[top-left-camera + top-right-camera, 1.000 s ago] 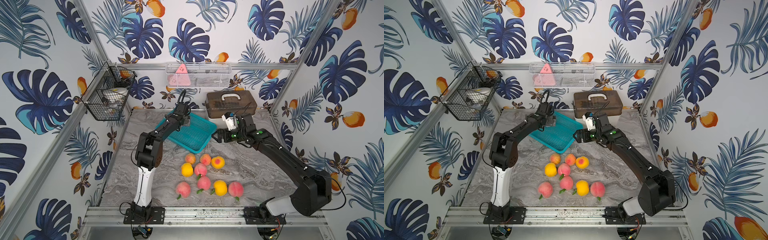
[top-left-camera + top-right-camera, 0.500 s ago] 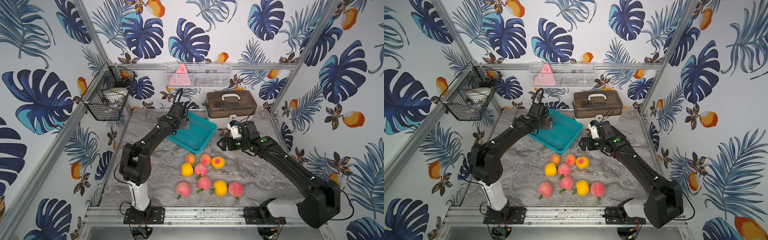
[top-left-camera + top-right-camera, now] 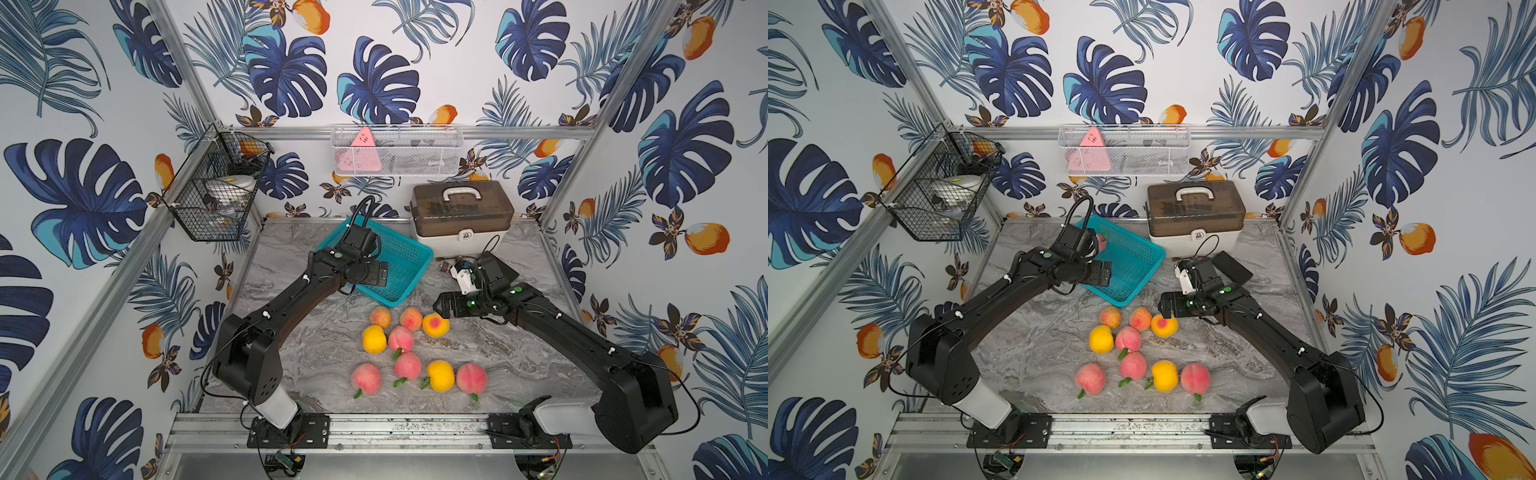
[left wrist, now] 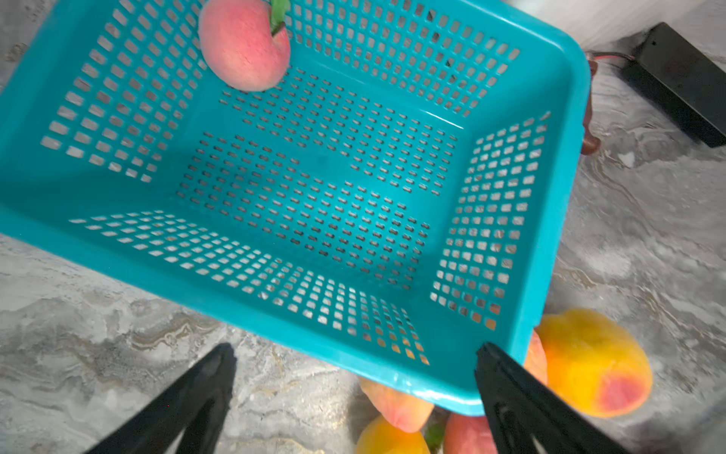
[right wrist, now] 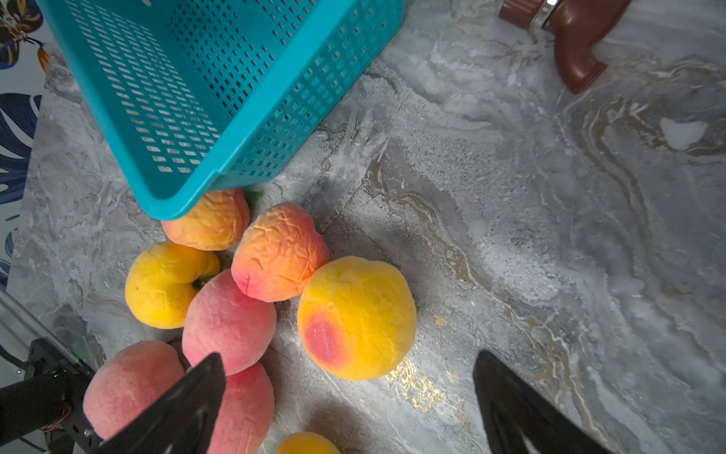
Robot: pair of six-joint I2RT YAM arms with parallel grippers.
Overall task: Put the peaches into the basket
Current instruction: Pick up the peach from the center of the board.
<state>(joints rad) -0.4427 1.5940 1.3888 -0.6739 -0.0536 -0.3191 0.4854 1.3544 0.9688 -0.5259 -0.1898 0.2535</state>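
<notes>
Nine round pink-red and yellow-orange toy peaches cluster mid-desk on the grey marbled desk. A tenth pink one lies in the teal perforated plastic basket at their 11 o'clock. The blushed yellow peach sits just at 6 o'clock of the nearer right end effector, which is spread and empty. The peach is round, so no axis matters. The left end effector, also spread, hovers over the basket's rim. Leaf-print walls enclose everything.

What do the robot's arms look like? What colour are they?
The left arm and right arm are black, with chunky round joints, a white piece at the base and small green dots near the wrist. A black cable loops over each wrist. The left tool and right tool each have two pointed black fingers.
</notes>
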